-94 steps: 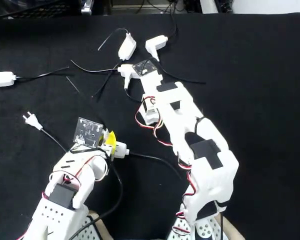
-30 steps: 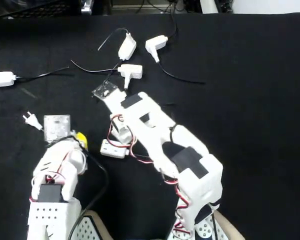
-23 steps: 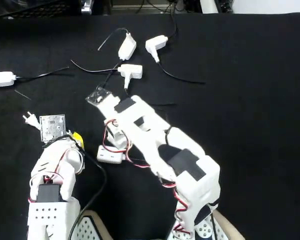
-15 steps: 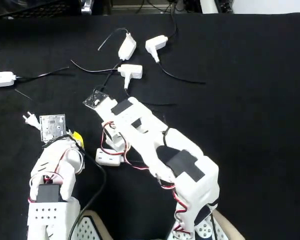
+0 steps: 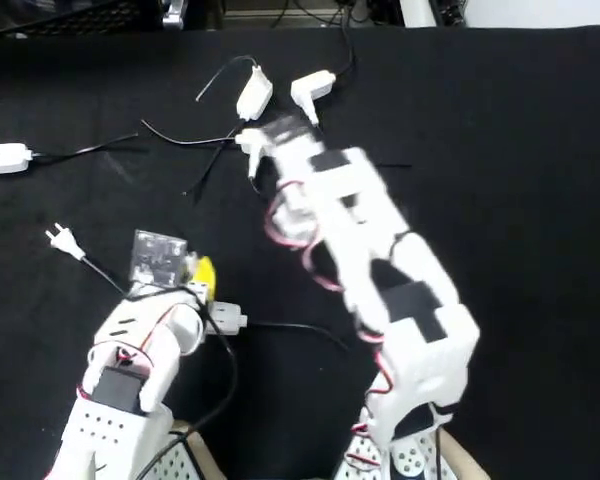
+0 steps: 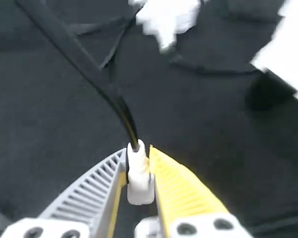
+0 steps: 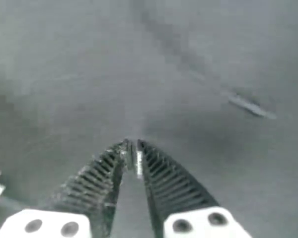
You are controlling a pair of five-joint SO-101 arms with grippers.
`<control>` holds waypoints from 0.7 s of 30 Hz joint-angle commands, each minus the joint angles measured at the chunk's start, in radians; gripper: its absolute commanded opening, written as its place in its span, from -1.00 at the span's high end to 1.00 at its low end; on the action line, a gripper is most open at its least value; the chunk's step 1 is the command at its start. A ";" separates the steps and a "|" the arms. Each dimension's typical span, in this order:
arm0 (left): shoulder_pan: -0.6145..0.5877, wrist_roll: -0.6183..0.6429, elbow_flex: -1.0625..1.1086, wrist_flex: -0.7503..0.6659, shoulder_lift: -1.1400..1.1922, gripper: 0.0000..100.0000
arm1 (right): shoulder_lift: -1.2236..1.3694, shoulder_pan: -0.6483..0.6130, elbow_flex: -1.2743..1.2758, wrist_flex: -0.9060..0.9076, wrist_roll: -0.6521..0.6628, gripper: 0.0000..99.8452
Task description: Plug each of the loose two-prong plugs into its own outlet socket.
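My left gripper point(image 6: 138, 151) is shut on a white cable-end socket point(image 6: 139, 173); its black cable point(image 6: 84, 64) runs away over the cloth. In the high view this socket point(image 5: 228, 320) sits beside the left arm's yellow finger point(image 5: 202, 272). A loose two-prong plug point(image 5: 60, 238) lies at the left on a black cable. My right gripper point(image 7: 131, 144) has its jaws together, with a thin pale sliver between the tips. In the high view it is blurred point(image 5: 278, 130), right next to a white plug point(image 5: 252, 143) at the back centre.
Two more white plugs point(image 5: 255, 95) point(image 5: 313, 87) lie at the back and another white one point(image 5: 5, 157) at the far left, each with a black lead. Thin black cables cross the cloth point(image 5: 500, 200) between them. The right half has free room.
The right arm has risen a little at the white plugs at the back. The left arm has moved slightly left, toward the two-prong plug, and the white socket has shifted left.
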 commanded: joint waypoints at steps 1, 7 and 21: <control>0.048 -0.003 0.022 -0.063 -0.012 0.94 | -0.038 0.072 -0.028 -0.054 0.061 0.97; 0.050 -0.005 0.013 0.005 -0.014 0.94 | 0.088 0.043 -0.045 -0.123 0.075 0.97; 0.050 -0.006 -0.134 0.233 -0.014 0.94 | 0.275 0.046 -0.292 0.048 0.034 0.98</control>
